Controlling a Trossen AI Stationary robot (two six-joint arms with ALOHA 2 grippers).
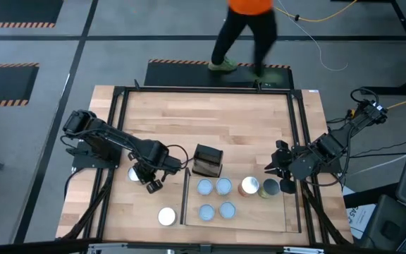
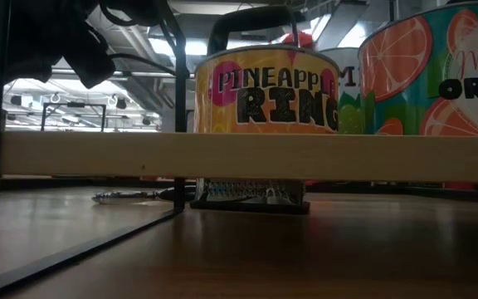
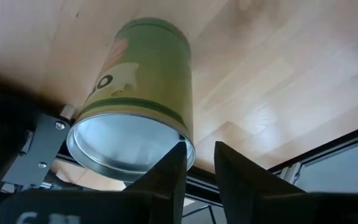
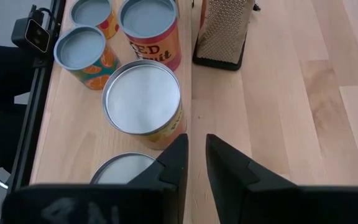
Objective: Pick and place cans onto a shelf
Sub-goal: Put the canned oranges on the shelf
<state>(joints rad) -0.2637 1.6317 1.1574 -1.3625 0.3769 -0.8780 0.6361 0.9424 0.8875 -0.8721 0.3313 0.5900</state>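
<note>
High view first: the shelf point(image 1: 287, 212), a light-wood platform in a thin black frame, fills the near right part of the table, and six cans stand on it, four pale-blue-topped ones in a block point(image 1: 215, 198) and two more at the right end point(image 1: 259, 187). Off the shelf, to its left, two cans are still on the bare tabletop: a white-topped one point(image 1: 166, 216) near the front edge, and a green-labelled can point(image 1: 134, 174) farther back, partly hidden under the left arm. A small dark grater point(image 1: 207, 161) stands at the back edge of the shelf.

The left gripper point(image 1: 154, 182) is much the nearer to both loose cans. In its wrist view the green-labelled can point(image 3: 143, 93) stands upright on the wood, long axis vertical, silver top facing the camera, just to one side of the fingertips and not between them. The fingers point(image 3: 173, 177) stand only slightly apart, with a narrow gap and nothing in it, so by my reading they must spread wider than the can before closing round it.

The right gripper point(image 1: 282, 169) waits above the shelf's right end, its fingers point(image 4: 174, 163) likewise slightly apart and empty, beside a silver-topped can point(image 4: 143, 99).
</note>
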